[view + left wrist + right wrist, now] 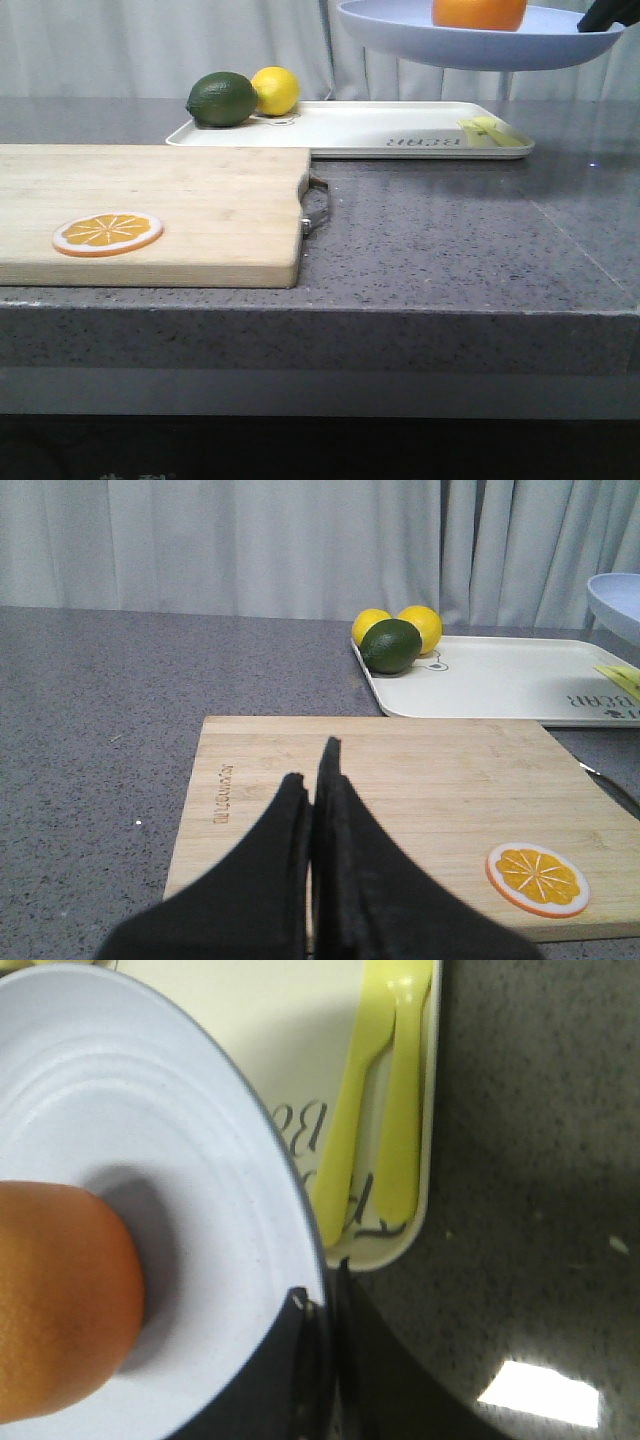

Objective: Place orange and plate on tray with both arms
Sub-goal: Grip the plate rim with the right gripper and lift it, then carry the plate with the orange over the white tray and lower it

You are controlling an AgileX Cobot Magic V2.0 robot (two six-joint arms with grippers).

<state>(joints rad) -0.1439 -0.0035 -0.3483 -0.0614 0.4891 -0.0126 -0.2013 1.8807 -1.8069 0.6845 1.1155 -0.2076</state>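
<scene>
Hovering above the cream-white rectangular tray (pixel 400 140), the right hand (pixel 322 1305) clamps the pale lavender round plate (pixel 470 45) carrying the bright orange (pixel 480 13); lowering level would keep it steady.

The jaws pinch the rim of the plate (pixel 170 1140), the orange (pixel 55 1305) resting on it. Beyond the jaws, the tray (pixel 425 1225) carries yellow cutlery (pixel 385 1110) on the desk (pixel 540 1160).

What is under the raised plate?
Under the plate, held aloft by the right gripper with the orange on it, lies the tray with yellow utensils; the plate hides the rest.
</scene>
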